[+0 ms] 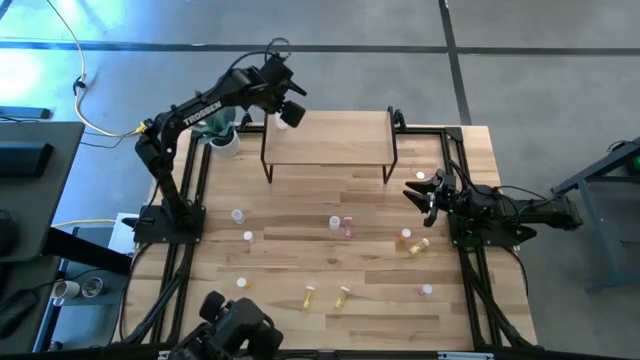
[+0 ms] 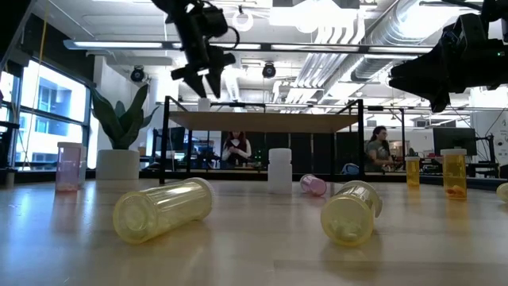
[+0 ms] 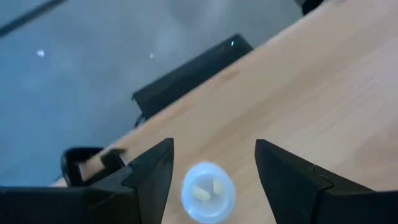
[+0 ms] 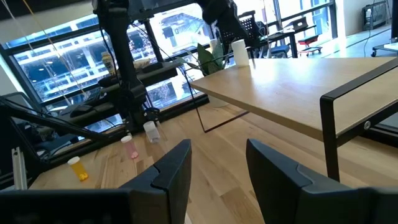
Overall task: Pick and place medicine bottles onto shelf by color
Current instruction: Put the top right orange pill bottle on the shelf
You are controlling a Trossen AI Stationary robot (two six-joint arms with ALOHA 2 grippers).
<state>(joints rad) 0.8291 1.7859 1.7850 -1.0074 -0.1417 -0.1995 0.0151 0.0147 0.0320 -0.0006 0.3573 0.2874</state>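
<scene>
The shelf [image 1: 330, 140] stands at the table's far side. One white bottle [image 3: 208, 191] stands upright on its far left corner, also seen in the high view [image 1: 283, 122] and the right wrist view [image 4: 239, 52]. My left gripper [image 3: 214, 146] hovers just above it, open, with a finger on either side of the cap and clear of it. Several medicine bottles are spread over the table: pink [image 1: 348, 225], orange [image 1: 405, 237], and two yellow ones lying on their sides [image 1: 309, 296] [image 1: 342, 297]. My right gripper [image 1: 418, 192] waits open at the table's right side.
A potted plant [image 1: 225, 135] stands left of the shelf, under my left arm. More white bottles stand at the left [image 1: 237, 215] and near right [image 1: 427, 290]. Another robot arm [image 1: 240, 330] sits at the near edge. People sit in the room behind [image 2: 236, 149].
</scene>
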